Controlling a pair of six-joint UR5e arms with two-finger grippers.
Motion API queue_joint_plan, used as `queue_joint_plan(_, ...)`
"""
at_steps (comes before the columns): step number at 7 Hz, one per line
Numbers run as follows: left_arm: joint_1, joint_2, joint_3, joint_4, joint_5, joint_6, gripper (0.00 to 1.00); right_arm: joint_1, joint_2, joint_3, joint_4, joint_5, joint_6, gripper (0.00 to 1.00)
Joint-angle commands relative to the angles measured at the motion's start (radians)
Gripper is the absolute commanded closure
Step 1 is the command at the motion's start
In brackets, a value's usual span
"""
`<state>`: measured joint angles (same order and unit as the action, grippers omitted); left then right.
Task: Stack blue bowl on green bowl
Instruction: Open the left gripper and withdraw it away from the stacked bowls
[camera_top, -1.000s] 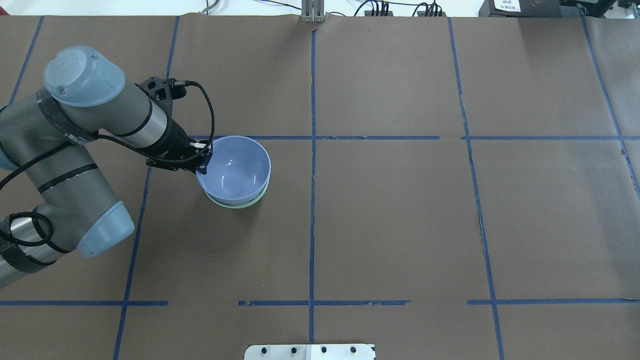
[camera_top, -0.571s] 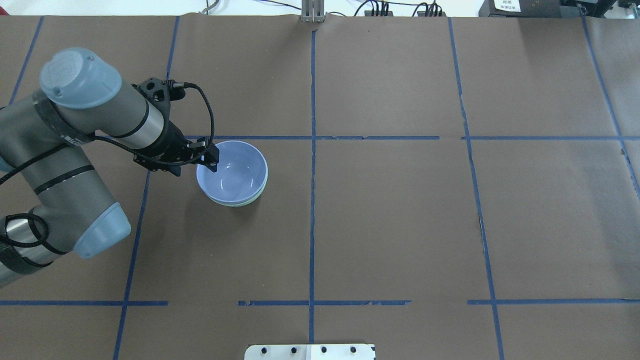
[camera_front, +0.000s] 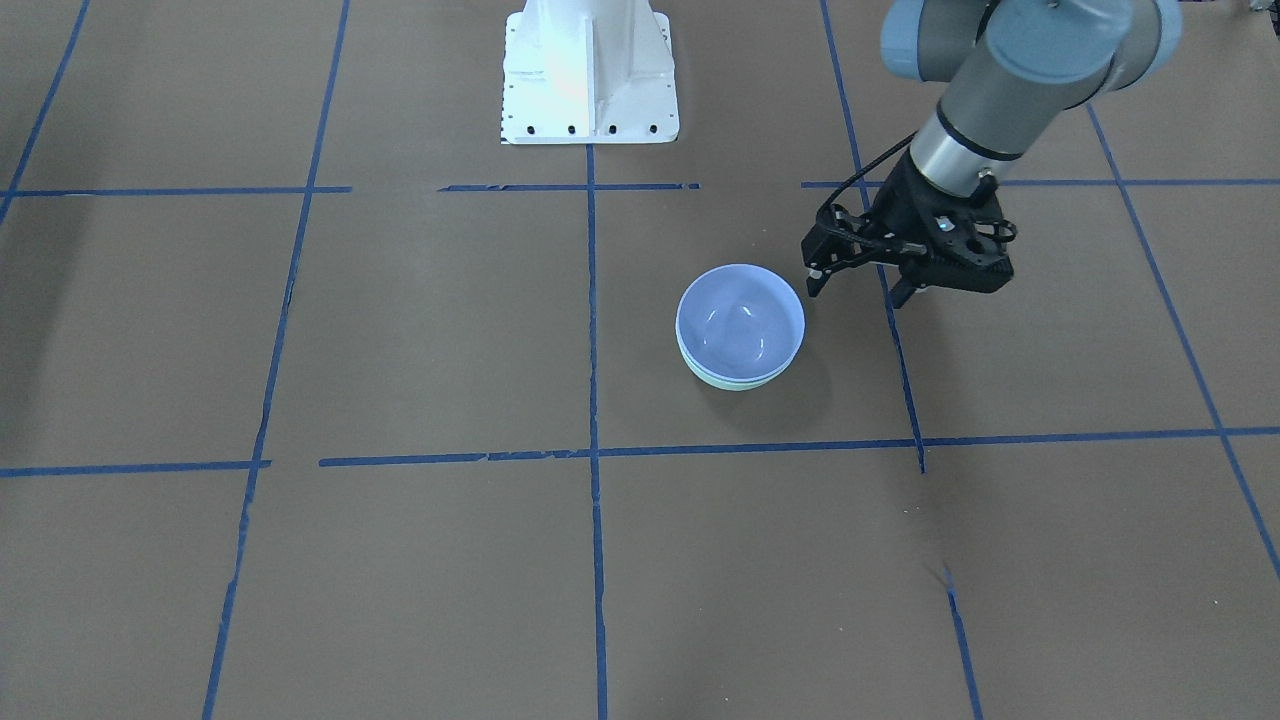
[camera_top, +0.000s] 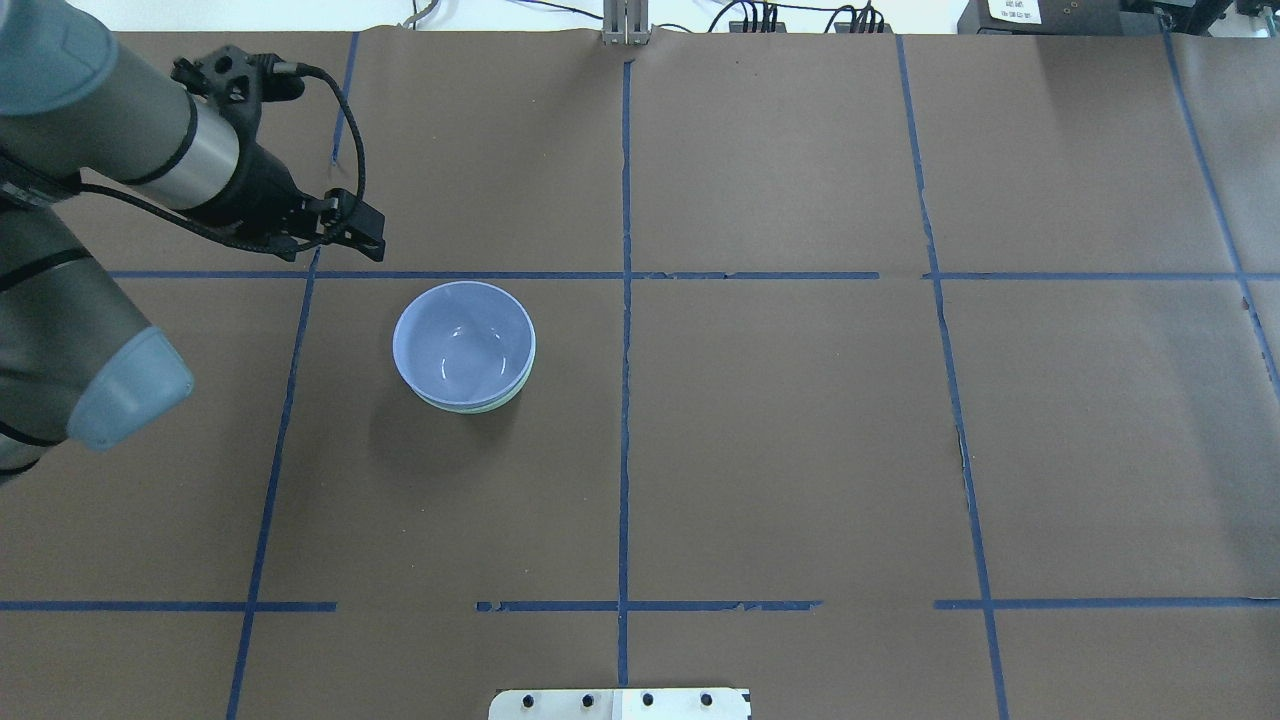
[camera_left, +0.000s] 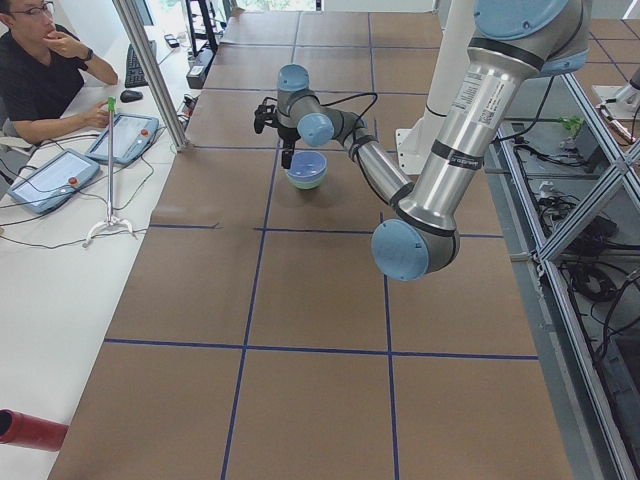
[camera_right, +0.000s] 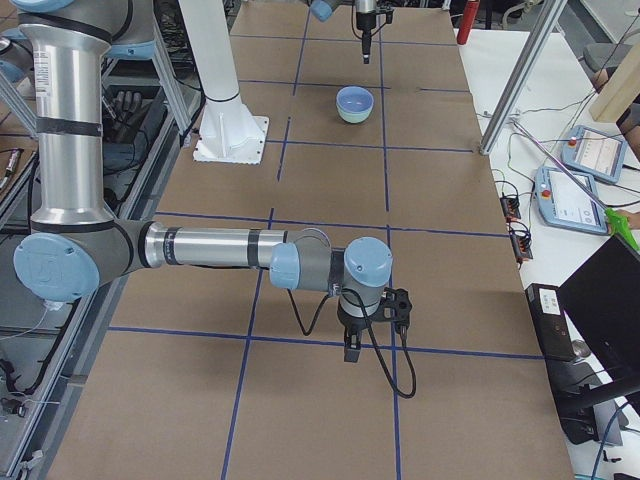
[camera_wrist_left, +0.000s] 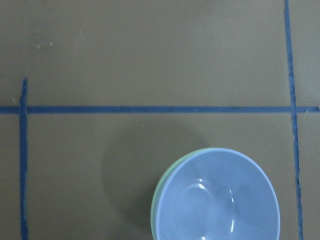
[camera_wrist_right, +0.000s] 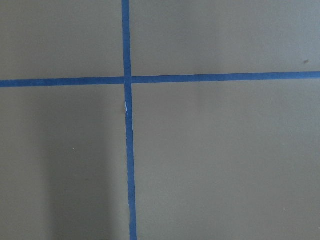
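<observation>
1. Position of the blue bowl (camera_front: 740, 320): seated upright inside the green bowl (camera_front: 735, 384), both on the brown table (camera_front: 400, 330), just to the robot's left of the centre blue tape line (camera_front: 593, 400).
2. From the left gripper (camera_front: 855, 290): lower down and toward the table's middle, apart, with bare table between them in the front-facing view; low and to the right in the left wrist view.
3. Pincer state: left fingers spread, nothing between them, raised clear of the rims.
4. Right gripper (camera_right: 372, 335): seen only from the side camera, so cannot tell whether parted or closed; well apart from the bowls, toward the table's right end. Nearer arm by far: the left.
5. No long axis to reckon with: both bowls round, so no preferred angle of approach.
6. Look of the pair: glossy pale periwinkle over pale mint, plain, of like size; only a thin crescent of green rim showing under the blue, a touch off-centre.
7. Judged stacked; probably nothing left but to draw the left arm away without brushing the rim.
</observation>
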<state>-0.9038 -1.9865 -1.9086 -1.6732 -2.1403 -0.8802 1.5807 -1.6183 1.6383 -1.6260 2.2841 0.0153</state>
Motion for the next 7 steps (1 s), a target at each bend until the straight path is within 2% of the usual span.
queue_joint_plan(1, -0.128, 0.062, -0.003, 0.018, -0.004, 0.287, 0.0, -0.001, 0.0, 0.0, 0.0, 0.0, 0.0, 0.0)
queue_joint_plan(2, -0.233, 0.145, -0.006, 0.017, -0.009, 0.466, 0.0, 0.001, 0.0, 0.0, 0.0, 0.0, 0.0, 0.0)
queue_joint_plan(3, -0.266, 0.199, 0.002, 0.013, -0.01, 0.572, 0.0, 0.001, 0.0, 0.0, 0.0, 0.0, 0.0, 0.0)
queue_joint_plan(4, -0.327, 0.222, 0.02, 0.021, -0.012, 0.601, 0.0, -0.001, 0.0, 0.0, 0.0, 0.0, 0.0, 0.0)
queue_joint_plan(5, -0.43, 0.294, 0.104, 0.007, -0.132, 0.612, 0.0, -0.001, 0.0, 0.0, 0.0, 0.0, 0.0, 0.0)
queue_joint_plan(6, -0.513, 0.323, 0.158, 0.016, -0.197, 0.645, 0.0, -0.001, 0.0, 0.0, 0.0, 0.0, 0.0, 0.0)
queue_joint_plan(7, -0.577, 0.4, 0.18, 0.013, -0.2, 0.759, 0.0, -0.001, 0.0, 0.0, 0.0, 0.0, 0.0, 0.0)
